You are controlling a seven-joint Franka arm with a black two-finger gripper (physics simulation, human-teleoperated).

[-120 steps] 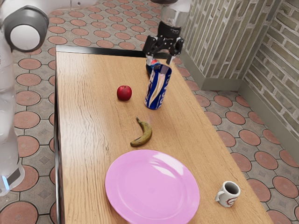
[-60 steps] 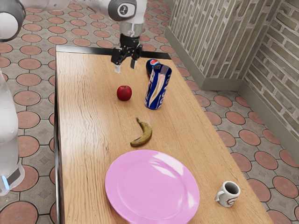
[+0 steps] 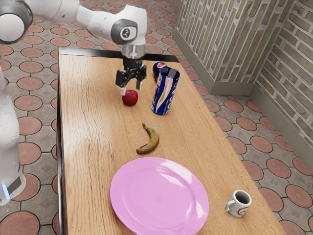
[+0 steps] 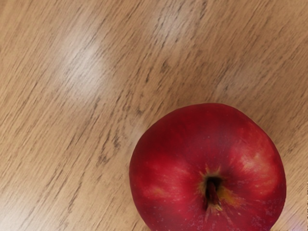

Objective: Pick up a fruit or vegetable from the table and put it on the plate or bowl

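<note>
The pincer [image 3: 130, 88] hangs spread just above the apple [image 3: 130, 98], seemingly lined up to straddle it, which sits on the desk [image 3: 88, 127] with the can [image 3: 165, 93] at 3 o'clock and the plate [image 3: 159, 196] toward 5.

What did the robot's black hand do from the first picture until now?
The black two-finger gripper swung from above the tall blue soda can toward the exterior view's left, then came down to just over the round red apple, fingers open, nothing grabbed yet. The apple, can, yellow banana, round pink plate and small white mug stayed put.
</note>
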